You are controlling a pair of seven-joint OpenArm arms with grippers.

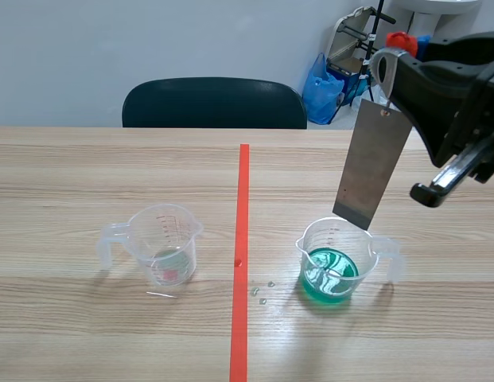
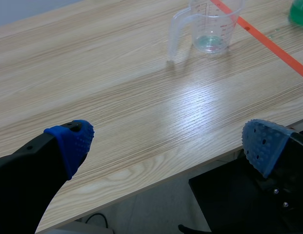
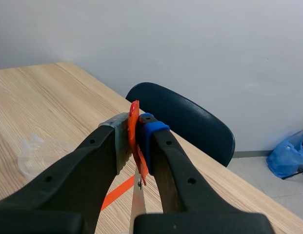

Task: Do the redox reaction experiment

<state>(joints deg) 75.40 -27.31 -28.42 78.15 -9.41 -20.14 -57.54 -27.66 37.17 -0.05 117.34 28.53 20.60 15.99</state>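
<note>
- The metal plate (image 1: 372, 163) hangs in the air over the right half of the tabletop, tilted, with its top leaning toward the right edge. Its lower edge sits at the rim of the beaker of green liquid (image 1: 310, 251), above the liquid's surface.
- A small loop (image 1: 381, 67) passes through the hole at the plate's top. In the right wrist view it shows orange-red, pinched between the fingers.
- The right gripper (image 3: 136, 129) is raised high above the tabletop's right side. Its fingers are clamped together on the loop, so the plate dangles under them.
- The beaker of green liquid stands right of the orange-red tape line (image 1: 242, 255), nearer the tabletop's front edge than its far edge. Its handle is turned toward the right edge.
- A few clear droplets (image 1: 262, 290) lie on the wood between that beaker and the tape line.
- The second beaker (image 1: 163, 239) stands left of the tape line, well apart from the first, with its handle toward the left edge. Only a thin greenish film shows at its bottom.
- The left gripper (image 2: 168, 146) hangs over the tabletop's front edge, well short of the second beaker. Its blue-padded fingers (image 2: 73, 141) are spread wide with nothing between them.
- A dark chair (image 1: 215, 103) stands behind the far edge, and a blue bag (image 1: 322, 87) lies on the floor beyond it.
</note>
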